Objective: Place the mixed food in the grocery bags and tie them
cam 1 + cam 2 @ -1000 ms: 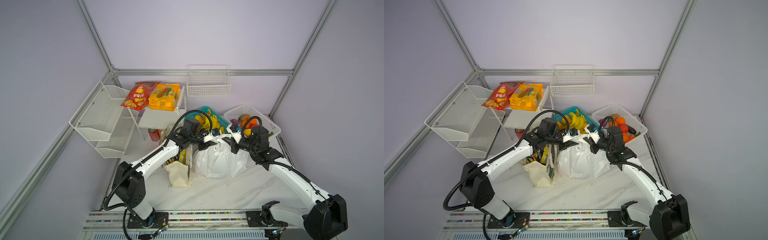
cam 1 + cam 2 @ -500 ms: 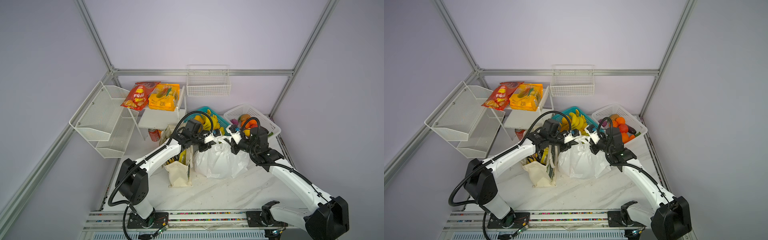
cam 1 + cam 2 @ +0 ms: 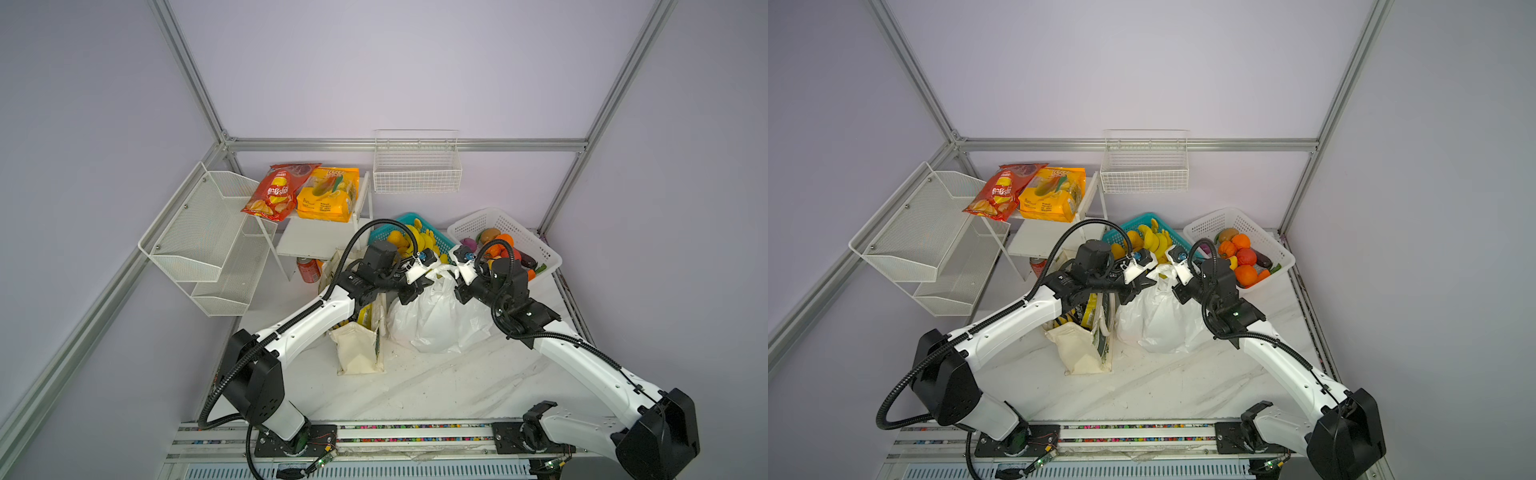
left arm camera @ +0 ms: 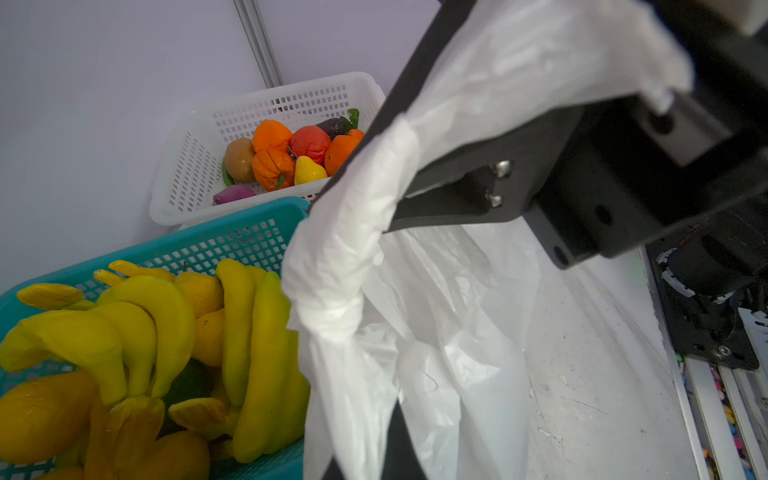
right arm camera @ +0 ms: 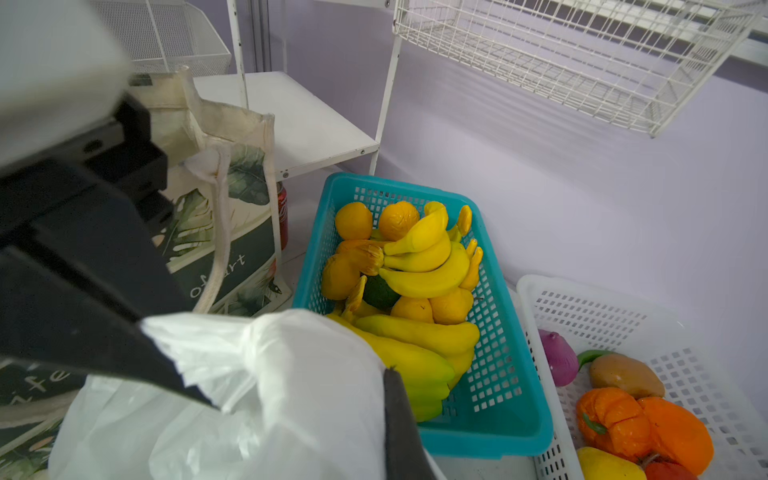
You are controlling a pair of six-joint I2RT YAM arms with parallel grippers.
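Left gripper (image 3: 424, 282) has clamped the upright plastic bag (image 3: 440, 320).

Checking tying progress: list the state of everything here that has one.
left tool: shut on white plastic bag.
right tool: shut on white plastic bag.
white plastic bag: upright, handles twisted together at top.
canvas tote: upright, open, untied, packets inside.
teal basket: filled with bananas.
white basket: holding toy produce.
soda can: upright.
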